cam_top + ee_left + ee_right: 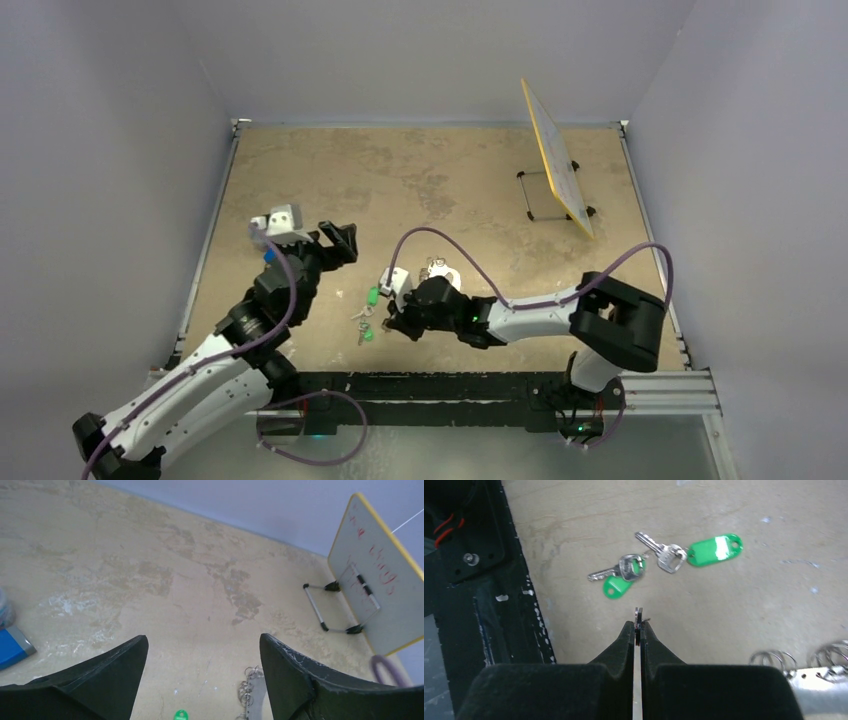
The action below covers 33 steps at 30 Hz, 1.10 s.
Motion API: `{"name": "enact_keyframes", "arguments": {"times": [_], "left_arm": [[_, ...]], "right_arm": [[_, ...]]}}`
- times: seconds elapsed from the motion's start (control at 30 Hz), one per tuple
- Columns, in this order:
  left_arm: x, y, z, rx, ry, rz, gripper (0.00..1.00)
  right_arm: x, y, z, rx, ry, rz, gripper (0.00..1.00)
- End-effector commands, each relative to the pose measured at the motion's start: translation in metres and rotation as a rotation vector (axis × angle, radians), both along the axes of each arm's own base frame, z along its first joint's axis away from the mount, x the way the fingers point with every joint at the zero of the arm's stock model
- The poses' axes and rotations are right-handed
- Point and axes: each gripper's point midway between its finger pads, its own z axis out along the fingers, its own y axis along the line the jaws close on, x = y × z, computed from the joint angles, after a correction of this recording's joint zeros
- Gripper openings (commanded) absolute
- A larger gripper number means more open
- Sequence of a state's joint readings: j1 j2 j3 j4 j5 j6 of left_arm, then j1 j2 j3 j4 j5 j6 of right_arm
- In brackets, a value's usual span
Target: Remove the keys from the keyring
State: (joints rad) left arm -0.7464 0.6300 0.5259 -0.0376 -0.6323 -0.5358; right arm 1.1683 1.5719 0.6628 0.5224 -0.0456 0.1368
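My right gripper (pixel 638 625) is shut on a small thin silver and dark metal piece (pixel 638 614), seen edge-on, seemingly a key, held just above the table. In the top view this gripper (pixel 392 322) sits near the front middle. The keyring (pixel 441 272) lies just behind it: a pale grey piece with small wire rings along one side, also in the right wrist view (pixel 809 667) and the left wrist view (pixel 256 692). My left gripper (pixel 340 240) is open and empty, raised to the left, its jaws (pixel 202 642) wide apart.
Two silver keys with bright green tags (pixel 715 549) (pixel 616 582) lie loose ahead of the right gripper, near the black front rail (pixel 484 580). A small yellow-edged whiteboard (pixel 556 160) on a wire stand is at the back right.
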Motion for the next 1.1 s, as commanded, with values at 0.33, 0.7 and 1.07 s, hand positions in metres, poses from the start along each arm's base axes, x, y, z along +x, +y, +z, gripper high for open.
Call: {"name": "enact_keyframes", "arguments": {"times": [0.33, 0.7, 1.07], "left_arm": [[-0.042, 0.068, 0.067, 0.017, -0.107, 0.122, 0.86], [-0.038, 0.071, 0.074, 0.056, -0.106, 0.15, 0.91], [-0.024, 0.067, 0.08, 0.134, -0.09, 0.174, 0.99]], "right_arm": [[0.013, 0.041, 0.018, 0.063, -0.035, 0.008, 0.31], [0.081, -0.017, 0.058, 0.123, -0.077, -0.229, 0.72], [0.15, -0.143, 0.17, 0.19, -0.353, -0.688, 0.99]]}}
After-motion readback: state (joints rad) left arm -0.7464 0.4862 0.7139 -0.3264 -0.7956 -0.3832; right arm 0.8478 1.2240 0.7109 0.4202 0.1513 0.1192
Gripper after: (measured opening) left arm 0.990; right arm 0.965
